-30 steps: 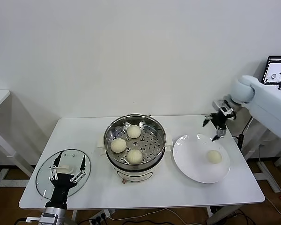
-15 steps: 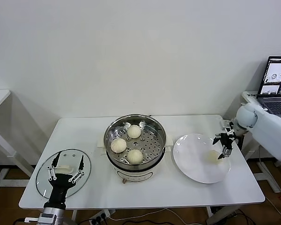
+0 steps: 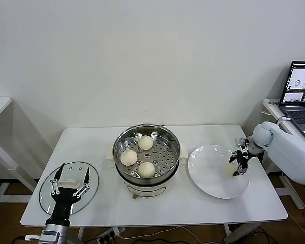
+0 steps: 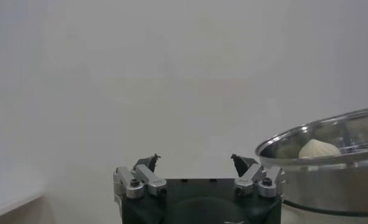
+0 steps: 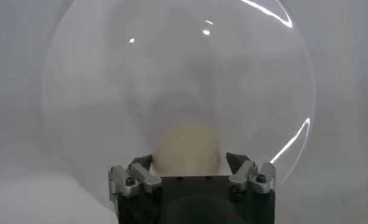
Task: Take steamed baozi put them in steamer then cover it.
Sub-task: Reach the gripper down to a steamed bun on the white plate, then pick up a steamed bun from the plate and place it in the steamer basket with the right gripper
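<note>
The steel steamer (image 3: 163, 154) stands mid-table with three cream baozi (image 3: 145, 142) on its perforated floor. A fourth baozi (image 3: 230, 168) lies on the white plate (image 3: 208, 175) to the right. My right gripper (image 3: 238, 166) is low over it, open, with a finger on each side; the right wrist view shows this baozi (image 5: 187, 146) between the fingertips of the right gripper (image 5: 190, 164). The glass cover (image 3: 47, 195) lies flat at the table's front left. My left gripper (image 3: 71, 185) hovers over it, open and empty, as the left wrist view (image 4: 194, 161) shows.
A laptop (image 3: 300, 86) sits on a side table at the far right. The steamer rim (image 4: 329, 137) with one baozi (image 4: 319, 148) shows in the left wrist view. The table's front edge lies just below the cover and plate.
My right gripper has come down from above the plate's far edge to straddle the baozi on the plate. The left gripper has stayed over the cover.
</note>
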